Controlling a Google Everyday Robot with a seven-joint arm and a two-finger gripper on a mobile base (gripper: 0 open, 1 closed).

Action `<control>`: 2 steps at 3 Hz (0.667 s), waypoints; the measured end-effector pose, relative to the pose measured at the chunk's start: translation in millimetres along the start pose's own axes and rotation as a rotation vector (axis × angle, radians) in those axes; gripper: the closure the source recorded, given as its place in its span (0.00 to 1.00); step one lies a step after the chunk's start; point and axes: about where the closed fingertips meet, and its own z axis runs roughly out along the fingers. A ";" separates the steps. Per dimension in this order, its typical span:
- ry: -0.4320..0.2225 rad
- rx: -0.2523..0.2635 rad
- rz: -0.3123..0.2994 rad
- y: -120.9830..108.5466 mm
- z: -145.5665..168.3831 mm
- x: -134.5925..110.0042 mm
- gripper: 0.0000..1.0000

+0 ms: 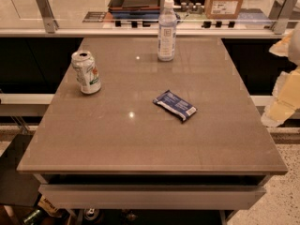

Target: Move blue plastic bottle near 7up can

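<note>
The bottle [167,31] stands upright near the far edge of the desk [140,144], in the upper middle of the frame, white cap on. The can [86,72] stands upright in the left part of the frame, near the desk's left edge, well apart from the bottle and lower in the frame. A dark blue packet [175,105] lies flat near the desk's centre, below the bottle and right of the can, touching neither. The gripper [283,97] hangs at the right edge of the frame, off the desk's right side and away from all three things; its jaws are apart. A cardboard box [225,0] sits beyond the desk at the upper right.
</note>
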 end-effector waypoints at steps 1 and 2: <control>-0.048 0.063 0.240 -16.3 10.2 39.3 0.00; -0.155 0.129 0.393 -46.4 31.0 72.0 0.00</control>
